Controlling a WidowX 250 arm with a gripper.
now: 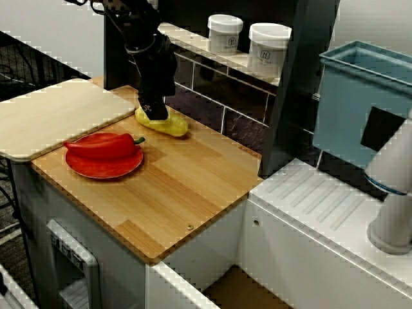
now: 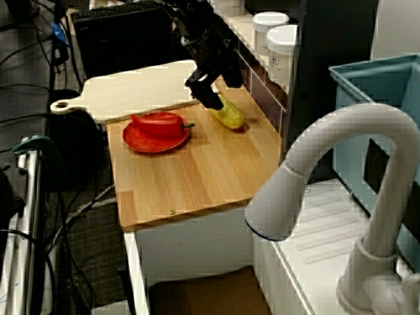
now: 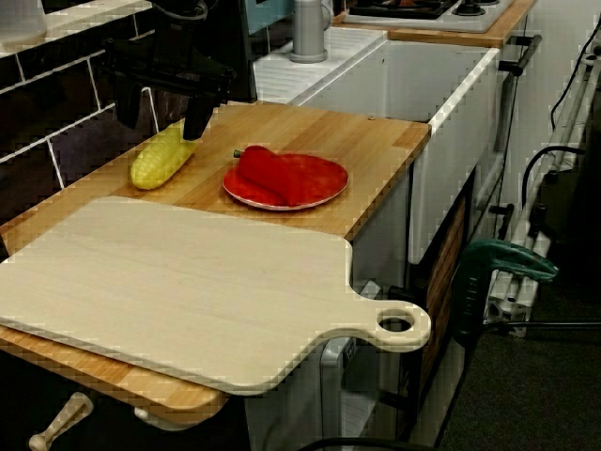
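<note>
The biggest thing is the wooden surface (image 1: 174, 193). A pale cutting board (image 1: 58, 112) lies on its left end and sticks out over the edge. A blue bin (image 1: 360, 103) stands off to the right, past the white sink top, and a white tap (image 2: 341, 151) curves up by the sink.

The black pincer (image 3: 160, 130) hangs down at the back of the surface. In the view from the board's end its two fingers are spread wide, one on each side of the top end of a yellow corn cob (image 1: 170, 125). I cannot tell if they touch it.

The corn lies flat near the dark tile wall. Just in front of it is a red plate (image 1: 96, 170) with a red pepper (image 1: 103, 145) on it. Two white jars (image 1: 225, 32) stand on the shelf behind.
</note>
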